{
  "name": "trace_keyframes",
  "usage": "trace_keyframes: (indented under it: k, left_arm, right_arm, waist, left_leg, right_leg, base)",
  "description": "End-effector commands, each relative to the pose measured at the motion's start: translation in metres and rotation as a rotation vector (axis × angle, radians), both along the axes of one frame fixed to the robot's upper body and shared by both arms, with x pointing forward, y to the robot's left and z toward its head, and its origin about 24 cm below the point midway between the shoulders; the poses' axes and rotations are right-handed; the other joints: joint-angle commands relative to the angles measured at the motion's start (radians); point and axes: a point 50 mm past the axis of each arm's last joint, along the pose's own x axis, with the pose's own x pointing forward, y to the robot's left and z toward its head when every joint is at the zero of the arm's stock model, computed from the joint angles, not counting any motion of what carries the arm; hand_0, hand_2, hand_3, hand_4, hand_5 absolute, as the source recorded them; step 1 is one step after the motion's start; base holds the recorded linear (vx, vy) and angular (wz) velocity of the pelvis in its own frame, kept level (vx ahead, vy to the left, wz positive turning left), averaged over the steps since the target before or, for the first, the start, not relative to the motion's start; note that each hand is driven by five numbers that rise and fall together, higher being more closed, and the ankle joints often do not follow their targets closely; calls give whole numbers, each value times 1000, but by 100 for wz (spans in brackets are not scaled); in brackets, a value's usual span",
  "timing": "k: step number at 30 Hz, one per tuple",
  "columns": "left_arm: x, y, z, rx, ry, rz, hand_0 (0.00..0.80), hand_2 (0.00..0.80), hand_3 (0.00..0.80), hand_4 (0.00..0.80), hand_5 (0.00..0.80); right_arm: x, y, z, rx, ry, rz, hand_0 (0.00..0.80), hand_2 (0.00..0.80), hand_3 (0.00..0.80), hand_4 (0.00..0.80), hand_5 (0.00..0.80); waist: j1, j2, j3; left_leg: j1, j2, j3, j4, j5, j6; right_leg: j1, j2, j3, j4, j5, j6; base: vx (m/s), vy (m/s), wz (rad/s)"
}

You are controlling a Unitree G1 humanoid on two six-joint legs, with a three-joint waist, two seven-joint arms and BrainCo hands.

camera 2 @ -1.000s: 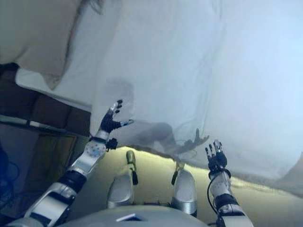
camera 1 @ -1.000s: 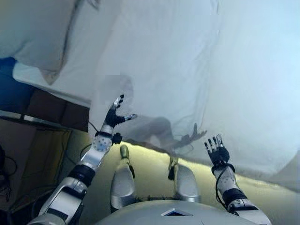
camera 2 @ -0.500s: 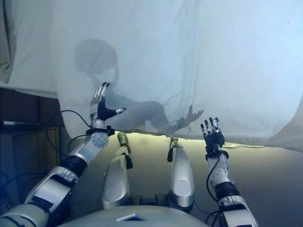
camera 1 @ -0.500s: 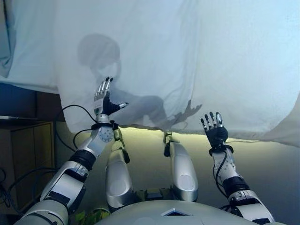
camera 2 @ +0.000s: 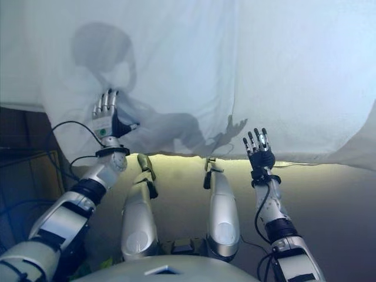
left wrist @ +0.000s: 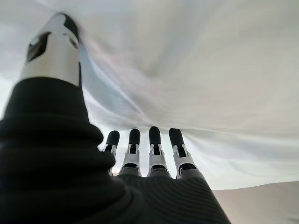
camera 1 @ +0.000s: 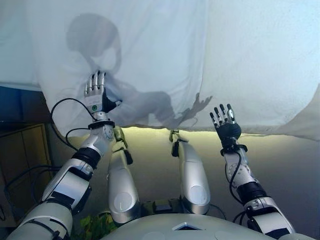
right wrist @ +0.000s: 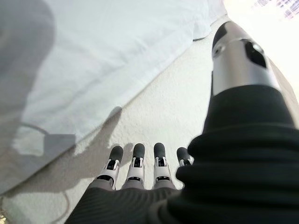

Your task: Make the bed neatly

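A white bed cover (camera 1: 200,55) fills the upper part of both eye views, and its lower edge hangs across the middle. My left hand (camera 1: 96,97) is raised in front of the cover near its left corner, open, with the fingers (left wrist: 154,154) straight and cloth (left wrist: 196,70) close past them. I cannot tell whether they touch it. My right hand (camera 1: 226,129) is open too and holds nothing. Its fingers (right wrist: 135,161) point up just below the cover's edge (right wrist: 93,70), over a cream textured surface (right wrist: 177,107).
A wooden cabinet (camera 1: 22,150) stands at the far left, below a dark blue strip (camera 1: 15,102). A pale cream band (camera 1: 280,150) runs beneath the cover's edge across the view.
The camera has shifted, so the cover's edge now lies more level. My left hand has moved down and turned its back to me, with straighter fingers. The right hand has stayed open, at the same height.
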Motion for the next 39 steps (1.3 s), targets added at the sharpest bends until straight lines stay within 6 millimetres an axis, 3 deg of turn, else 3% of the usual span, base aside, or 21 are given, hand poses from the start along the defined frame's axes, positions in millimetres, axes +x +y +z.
trace_keyframes:
  k: [1, 9, 15, 16, 18, 19, 29, 39]
  left_arm:
    - [-2, 33, 9, 49, -24, 110, 0, 0, 0, 0, 0]
    - [3, 40, 22, 94, -27, 96, 0, 0, 0, 0, 0]
    - [-1, 50, 16, 43, 23, 127, 0, 0, 0, 0, 0]
    - [-3, 51, 13, 32, 31, 132, 141, 141, 141, 141, 141]
    - [-4, 54, 10, 13, 47, 144, 737, 737, 737, 737, 737]
    - [-5, 55, 9, 9, 54, 146, 800, 800, 800, 800, 800]
    - [-8, 59, 7, -9, 60, 118, 800, 800, 800, 800, 800]
    - [-3, 60, 19, -27, 16, 80, 800, 800, 800, 800, 800]
  right_arm:
    - [3, -6, 28, -43, -122, -10, 0, 0, 0, 0, 0]
    - [0, -13, 30, -69, -128, -14, 0, 0, 0, 0, 0]
    - [-2, -13, 34, -82, -164, 18, 0, 0, 0, 0, 0]
    - [-3, -14, 35, -84, -169, 20, 0, 0, 0, 0, 0]
    - [-5, -17, 36, -87, -174, 24, 0, 0, 0, 0, 0]
    - [-5, -19, 37, -88, -176, 24, 0, 0, 0, 0, 0]
    - [-4, -26, 44, -94, -190, 41, 0, 0, 0, 0, 0]
    - [-1, -26, 45, -73, -184, 28, 0, 0, 0, 0, 0]
  waist:
    - [-12, -15, 2]
    - [-16, -6, -2]
    - [-29, -8, -16]
    - [-31, -7, -19]
    - [-36, -7, -22]
    - [-37, -6, -23]
    - [-44, 1, -26]
    - [-35, 2, -36]
  left_leg:
    - [-138, 16, -78, 187, -31, 13]
    - [-267, 18, -118, 382, -114, 40]
    - [-340, 24, -130, 462, -144, 52]
    - [-345, 25, -130, 469, -148, 53]
    - [-355, 25, -129, 486, -156, 56]
    - [-360, 24, -130, 493, -160, 57]
    - [-382, 29, -130, 506, -159, 58]
    - [-347, 32, -123, 461, -136, 51]
  right_leg:
    - [-47, -80, 9, 72, 29, 108]
    - [-176, -76, 60, 268, -33, 79]
    - [-249, -71, 81, 329, -47, 68]
    - [-254, -70, 85, 333, -47, 67]
    - [-267, -70, 91, 345, -49, 63]
    - [-273, -71, 92, 352, -49, 62]
    - [-299, -75, 95, 363, -48, 56]
    - [-268, -85, 78, 341, -46, 60]
  base:
    - [-27, 38, 8]
    - [14, 51, -4]
    - [11, 39, -8]
    - [11, 59, -4]
    - [6, 54, -9]
    - [-1, 49, -14]
    - [-9, 29, -8]
    - [0, 0, 0]
